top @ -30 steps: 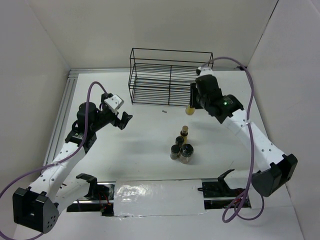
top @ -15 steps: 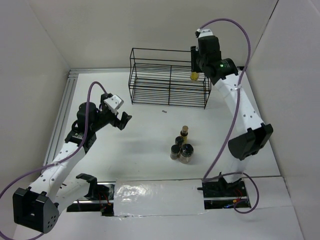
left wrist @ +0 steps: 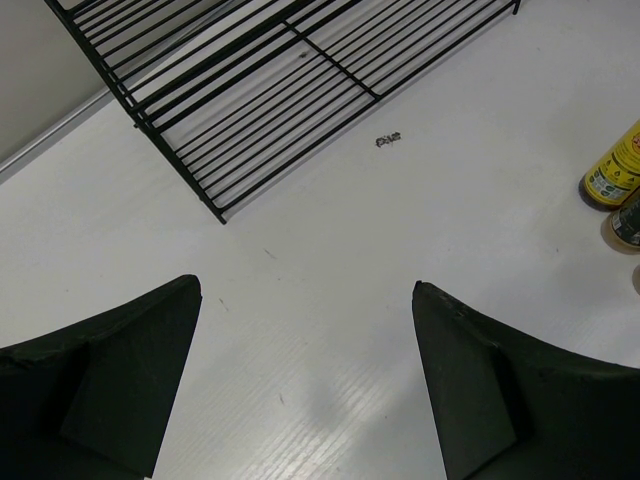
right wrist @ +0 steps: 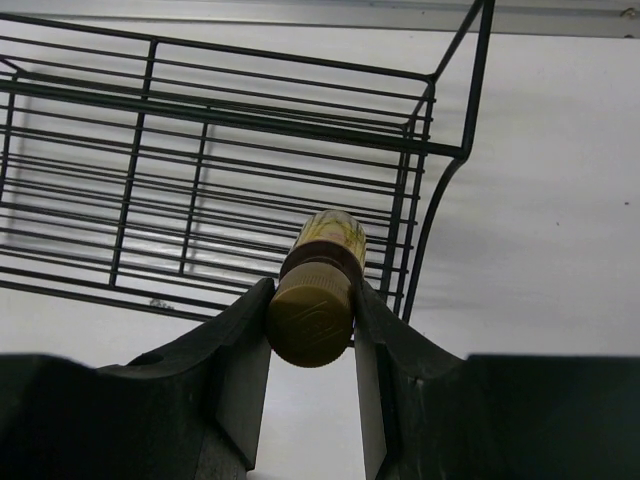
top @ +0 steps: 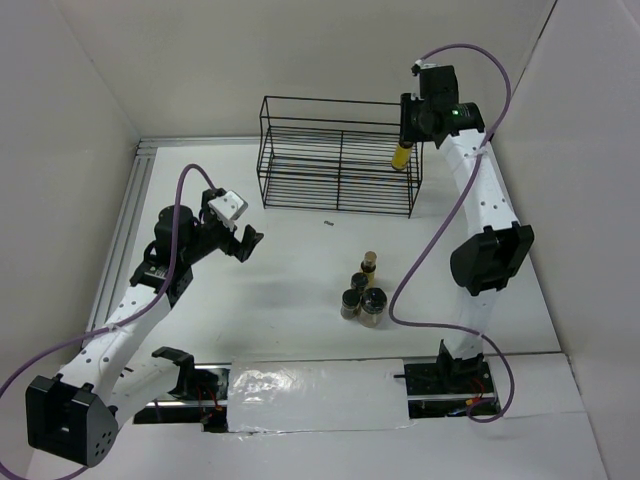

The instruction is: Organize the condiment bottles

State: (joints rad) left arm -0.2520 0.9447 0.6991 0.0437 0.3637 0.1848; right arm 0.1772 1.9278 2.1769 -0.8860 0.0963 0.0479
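Note:
My right gripper (top: pixel 409 128) is shut on a slim yellow bottle (top: pixel 402 157) by its tan cap (right wrist: pixel 311 312) and holds it above the right end of the black wire rack (top: pixel 330 165). The bottle hangs down over the rack's right corner (right wrist: pixel 420 150). The other slim yellow bottle (top: pixel 369 263) stands mid-table with two short dark-lidded jars (top: pixel 358 283) (top: pixel 349 303) and a fatter black-lidded jar (top: pixel 373 306). My left gripper (top: pixel 250 240) is open and empty over bare table, left of that cluster; the left wrist view shows the yellow bottle (left wrist: pixel 612 170) at its right edge.
The rack stands at the back of the table, seen in the left wrist view (left wrist: pixel 280 90) too. A small dark scrap (top: pixel 328 224) lies in front of it. White walls close in both sides. A taped strip (top: pixel 310 385) runs along the near edge.
My right arm has lifted the yellow bottle from in front of the rack's right end to above it, swinging further back and right. The left arm has not moved.

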